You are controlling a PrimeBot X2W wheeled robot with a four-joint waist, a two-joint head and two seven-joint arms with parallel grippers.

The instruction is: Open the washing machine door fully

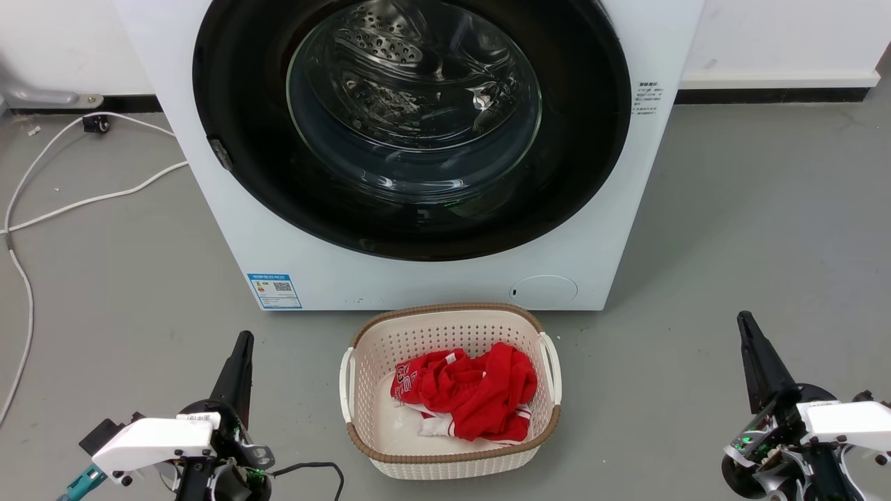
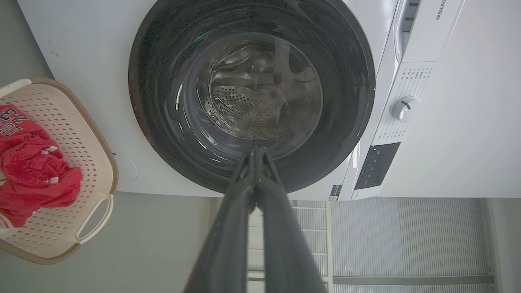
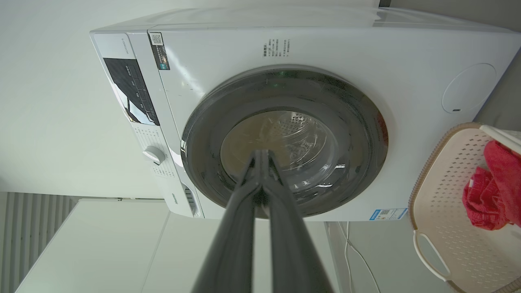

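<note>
Here we are, facing the washing machine (image 1: 431, 282), and the washing machine door (image 1: 412, 125) sits shut, flush against the white front, its black ring and glass bowl straight ahead at the far side of the scene. Our left gripper (image 1: 244, 339) hovers low at the near left, its two dark fingers pressed together with nothing between them. Our right gripper (image 1: 744, 321) mirrors it at the near right, fingers likewise together and empty. Both are well apart from the door, so we judge the opening has not begun. Between them, just in front of the machine, sits the basket (image 1: 445, 310) with a red garment (image 1: 480, 393) in it. So how do we do this well? We spot a small grey tab (image 1: 221, 154) on the door's left rim, which looks to us like the place to pull, so the left arm seems the natural choice. We would part the fingers first, hook one behind that edge and draw toward us until the catch gives. Then we follow the door's arc round to the right instead of tugging straight. We should pass above the basket and keep the right gripper out of the swing. Fully open means swung right back, not merely ajar.
</note>
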